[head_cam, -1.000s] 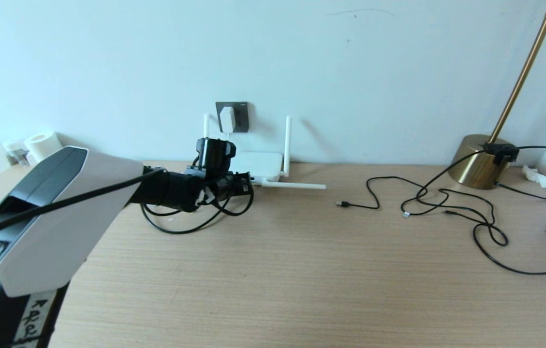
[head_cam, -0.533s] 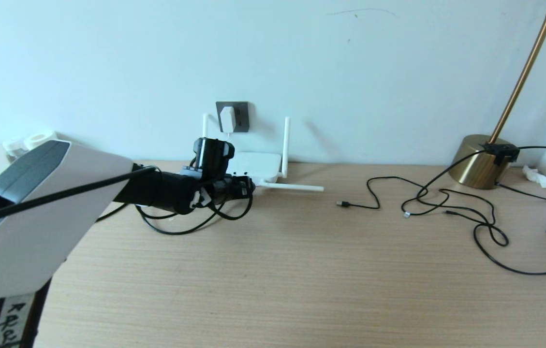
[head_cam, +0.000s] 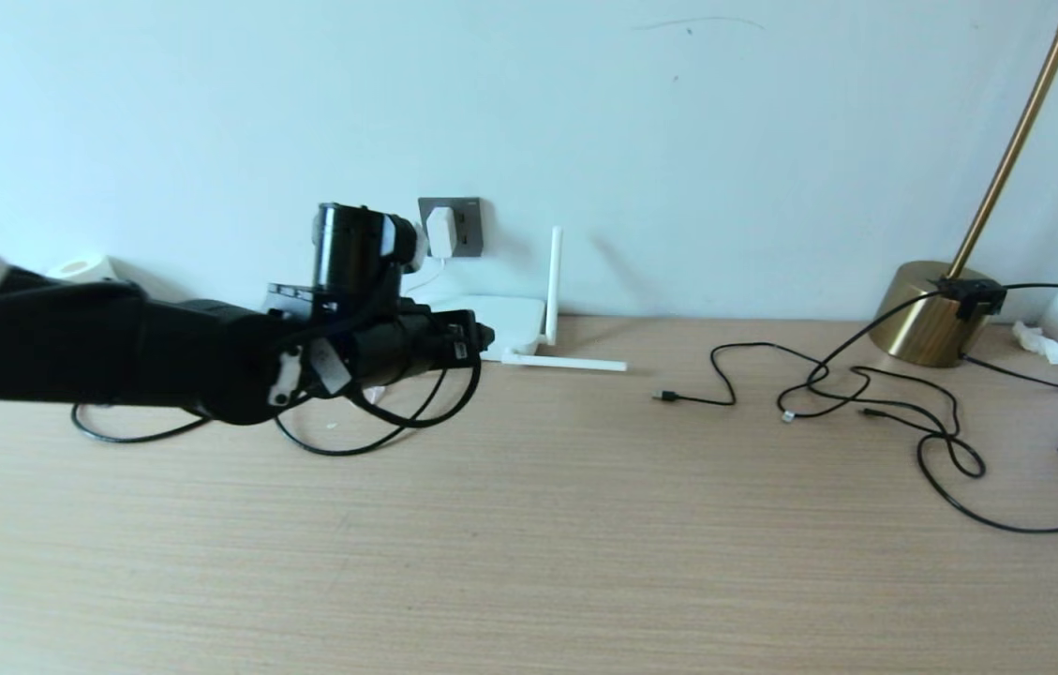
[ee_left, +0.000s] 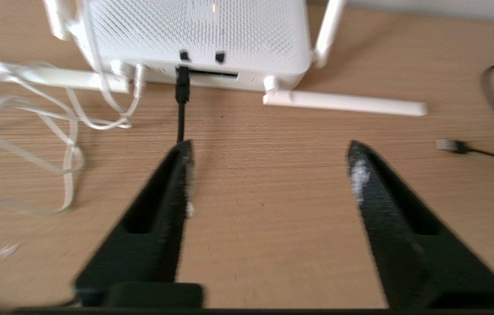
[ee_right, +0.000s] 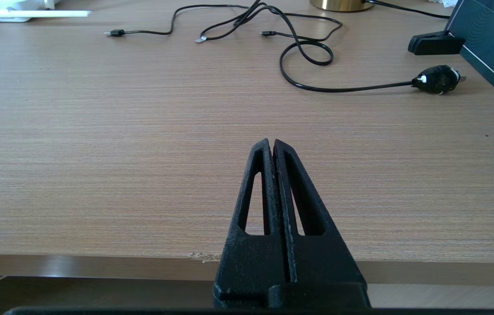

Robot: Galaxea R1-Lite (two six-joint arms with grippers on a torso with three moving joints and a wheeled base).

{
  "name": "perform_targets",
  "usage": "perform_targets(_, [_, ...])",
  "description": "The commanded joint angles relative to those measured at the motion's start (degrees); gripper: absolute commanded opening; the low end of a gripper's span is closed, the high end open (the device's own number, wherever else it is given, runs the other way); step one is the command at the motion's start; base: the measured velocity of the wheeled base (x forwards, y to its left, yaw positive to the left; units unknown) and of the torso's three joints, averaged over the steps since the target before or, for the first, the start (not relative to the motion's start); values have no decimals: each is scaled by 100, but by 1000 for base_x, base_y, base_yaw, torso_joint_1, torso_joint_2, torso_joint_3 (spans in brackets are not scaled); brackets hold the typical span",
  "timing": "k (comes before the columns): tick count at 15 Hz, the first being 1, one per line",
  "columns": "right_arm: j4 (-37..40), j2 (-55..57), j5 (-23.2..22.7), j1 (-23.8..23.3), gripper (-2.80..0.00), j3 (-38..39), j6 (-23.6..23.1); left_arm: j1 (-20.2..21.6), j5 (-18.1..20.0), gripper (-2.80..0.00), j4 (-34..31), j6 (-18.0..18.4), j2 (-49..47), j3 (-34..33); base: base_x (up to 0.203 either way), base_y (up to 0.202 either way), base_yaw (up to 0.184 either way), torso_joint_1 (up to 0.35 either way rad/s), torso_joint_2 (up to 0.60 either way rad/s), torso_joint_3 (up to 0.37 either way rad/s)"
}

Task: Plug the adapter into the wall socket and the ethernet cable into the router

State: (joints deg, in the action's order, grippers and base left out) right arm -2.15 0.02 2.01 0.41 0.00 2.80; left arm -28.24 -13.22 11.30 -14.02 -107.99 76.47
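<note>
Both plugs are seated — your left gripper (ee_left: 268, 148) stands apart from the router (ee_left: 194, 39) with nothing in it.

Going left to right: your left arm reaches in across the table (head_cam: 585, 525) from the left, its gripper fingers spread wide and empty just in front of the router, tips not touching it. The ethernet cable (ee_left: 181, 113) runs from beside one fingertip straight into a dark port on the router's face, while the thin white cord (ee_left: 67, 127) loops off to the side. Above and behind, the adapter (head_cam: 439, 232) sits in the wall socket (head_cam: 463, 225). Farther right lie thin black USB cables (head_cam: 866, 403) and a brass lamp base (head_cam: 922, 314). Your right gripper (ee_right: 271, 144) is pinched fully closed on nothing, low over the near table edge — well apart from everything.
</note>
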Motion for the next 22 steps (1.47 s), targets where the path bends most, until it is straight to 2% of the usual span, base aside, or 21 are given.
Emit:
perform_targets(1, [-5, 6, 1, 2, -280, 62, 1, -236, -254, -280, 9, -3, 1432, -544, 0, 0, 0, 0, 0, 0])
perform_targets(3, [-5, 6, 1, 2, -280, 62, 1, -480, -672, -280, -13, 76, 2543, -1012, 0, 0, 0, 0, 0, 0])
perform_targets(5, [-5, 6, 1, 2, -280, 62, 1, -630, -1220, -280, -36, 418, 3781, -1618, 0, 0, 0, 0, 0, 0])
perform_targets(6, [-5, 6, 1, 2, -280, 62, 1, -561, -1525, -280, -46, 614, 4486, -2035, 0, 0, 0, 0, 0, 0])
perform_targets(7, [-5, 6, 1, 2, -280, 62, 1, -263, -1698, -280, -60, 776, 5102, -2519, 0, 0, 0, 0, 0, 0])
perform_targets(9, [-5, 6, 1, 2, -280, 62, 1, 934, -1776, -280, -112, 1075, 6190, -3671, 0, 0, 0, 0, 0, 0])
perform_targets(10, [-5, 6, 1, 2, -280, 62, 1, 1453, -1679, -280, -151, 1334, 6971, -4436, 0, 0, 0, 0, 0, 0])
perform_targets(11, [-5, 6, 1, 2, -280, 62, 1, 1819, -1373, -280, -195, 1622, 7721, -5329, 0, 0, 0, 0, 0, 0])
perform_targets(13, [-5, 6, 1, 2, -280, 68, -8, 2239, -156, -280, -325, 1989, 8730, -6861, 0, 0, 0, 0, 0, 0])
perform_targets(14, [-5, 6, 1, 2, -280, 62, -1, 2385, 469, -280, -611, 2102, 9321, -7340, 0, 0, 0, 0, 0, 0])
perform_targets(16, [-5, 6, 1, 2, -280, 62, -34, 2600, 1113, -280, -1026, 2089, 10360, -7620, 0, 0, 0, 0, 0, 0])
perform_targets(18, [-5, 6, 1, 2, -280, 62, -3, 2733, 1303, -280, -1134, 2016, 10833, -7637, 0, 0, 0, 0, 0, 0])
perform_targets(19, [-5, 6, 1, 2, -280, 62, 10, 2782, 1332, -280, -1146, 1792, 10829, -7644, 0, 0, 0, 0, 0, 0])
perform_targets(20, [-5, 6, 1, 2, -280, 62, 1, 2793, 1327, -280, -1142, 1413, 10820, -7646, 0, 0, 0, 0, 0, 0])
perform_targets(22, [-5, 6, 1, 2, -280, 62, -17, 2798, 1322, -280, -1130, 1393, 10817, -7647, 0, 0, 0, 0, 0, 0])
